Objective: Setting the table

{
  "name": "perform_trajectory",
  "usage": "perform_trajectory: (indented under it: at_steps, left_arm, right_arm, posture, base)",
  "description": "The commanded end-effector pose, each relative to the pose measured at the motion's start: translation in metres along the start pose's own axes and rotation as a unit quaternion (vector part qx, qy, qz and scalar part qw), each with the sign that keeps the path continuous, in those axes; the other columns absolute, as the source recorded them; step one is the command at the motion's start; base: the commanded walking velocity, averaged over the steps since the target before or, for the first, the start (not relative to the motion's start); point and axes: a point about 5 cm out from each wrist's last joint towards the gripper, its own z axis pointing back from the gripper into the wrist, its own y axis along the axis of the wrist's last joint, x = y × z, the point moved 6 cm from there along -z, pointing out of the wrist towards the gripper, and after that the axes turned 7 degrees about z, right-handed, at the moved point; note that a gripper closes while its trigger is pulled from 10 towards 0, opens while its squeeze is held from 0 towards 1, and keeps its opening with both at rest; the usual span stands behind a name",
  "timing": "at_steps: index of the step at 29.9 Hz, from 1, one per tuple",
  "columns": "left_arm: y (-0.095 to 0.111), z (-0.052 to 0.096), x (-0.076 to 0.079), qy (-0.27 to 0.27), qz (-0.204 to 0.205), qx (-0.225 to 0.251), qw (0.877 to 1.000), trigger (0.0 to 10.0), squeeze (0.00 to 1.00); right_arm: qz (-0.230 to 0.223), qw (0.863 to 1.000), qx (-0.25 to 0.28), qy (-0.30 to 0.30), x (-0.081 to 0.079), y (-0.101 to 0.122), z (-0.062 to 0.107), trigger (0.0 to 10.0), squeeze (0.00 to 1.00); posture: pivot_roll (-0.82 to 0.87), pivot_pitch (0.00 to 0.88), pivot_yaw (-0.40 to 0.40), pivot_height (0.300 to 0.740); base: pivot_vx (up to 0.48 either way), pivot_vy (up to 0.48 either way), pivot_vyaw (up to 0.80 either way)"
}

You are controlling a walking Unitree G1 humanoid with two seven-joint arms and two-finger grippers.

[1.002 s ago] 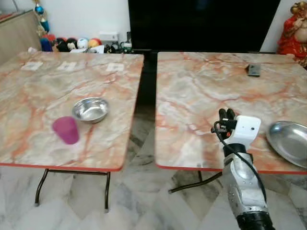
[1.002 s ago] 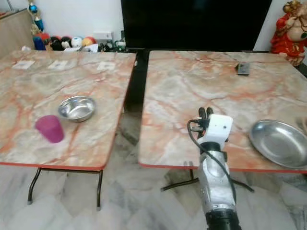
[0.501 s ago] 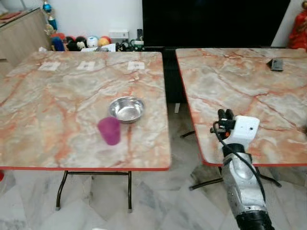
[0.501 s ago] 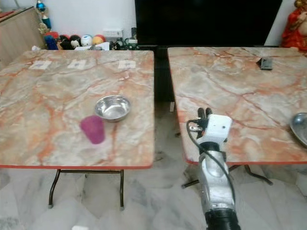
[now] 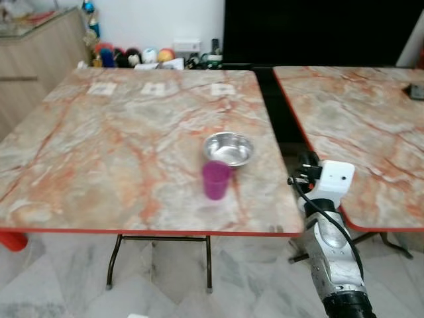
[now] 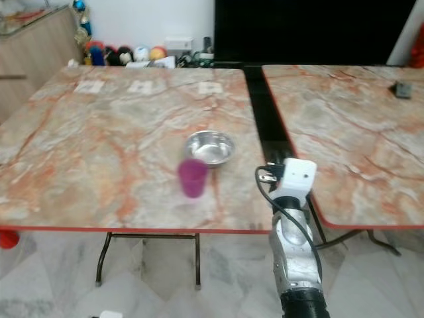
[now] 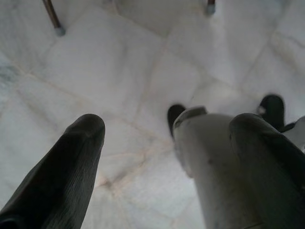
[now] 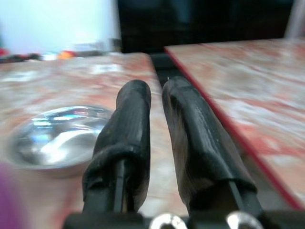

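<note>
A: Looking across the near marble table (image 5: 119, 146), what is there to set?

B: A steel bowl (image 5: 228, 148) and a purple cup (image 5: 216, 179). The cup stands upright just in front of the bowl, almost touching it, both toward the table's right edge. A second marble table (image 5: 358, 126) stands to the right across a dark gap.

A: Where are the grippers?

B: The right gripper (image 8: 155, 124) is raised at the near table's right corner, close to the bowl. Its two black fingers lie nearly together with only a thin slit between them, and nothing is held. The left gripper (image 7: 167, 143) hangs low over the floor tiles (image 7: 119, 71), fingers spread wide, empty.

A: How would the bowl handle?

B: Thin metal, so likely light and rigid, but polished and probably slippery. I'd pinch the rim on the near right side, one finger inside the wall and one outside. It could slide on the smooth marble if nudged first.

A: And the cup?

B: It looks like plastic: light, easy to tip. Grasping around its middle, with the fingers opened wider beforehand, seems safest.
</note>
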Motion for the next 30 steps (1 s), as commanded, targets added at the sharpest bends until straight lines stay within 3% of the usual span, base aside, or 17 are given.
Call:
perform_trajectory:
  at_steps: [1, 7, 19, 30]
  left_arm:
    - [-0.014, 0.003, 0.008, -0.006, -0.008, -0.018, 1.0, 10.0, 0.0]
    - [-0.015, 0.001, 0.02, -0.012, -0.011, -0.025, 1.0, 10.0, 0.0]
    - [-0.021, 0.004, 0.013, -0.011, -0.013, -0.031, 0.999, 10.0, 0.0]
    - [-0.022, 0.004, 0.013, -0.013, -0.015, -0.032, 0.999, 10.0, 0.0]
  right_arm:
    - [0.005, 1.0, 0.002, -0.01, 0.009, 0.002, 0.0, 10.0, 0.0]
    - [0.003, 1.0, 0.001, -0.007, 0.007, 0.001, 0.0, 10.0, 0.0]
    - [0.013, 1.0, 0.004, -0.003, 0.007, 0.001, 0.001, 10.0, 0.0]
    - [0.009, 1.0, 0.005, -0.002, 0.006, 0.001, 0.0, 10.0, 0.0]
  posture:
    - [0.03, 0.066, -0.019, 0.74]
    - [0.03, 0.059, -0.015, 0.74]
    - [0.03, 0.045, -0.01, 0.74]
    - [0.03, 0.045, -0.01, 0.74]
  base:
    - [0.0, 0.0, 0.0]
    - [0.0, 0.0, 0.0]
    - [0.0, 0.0, 0.0]
    - [0.0, 0.0, 0.28]
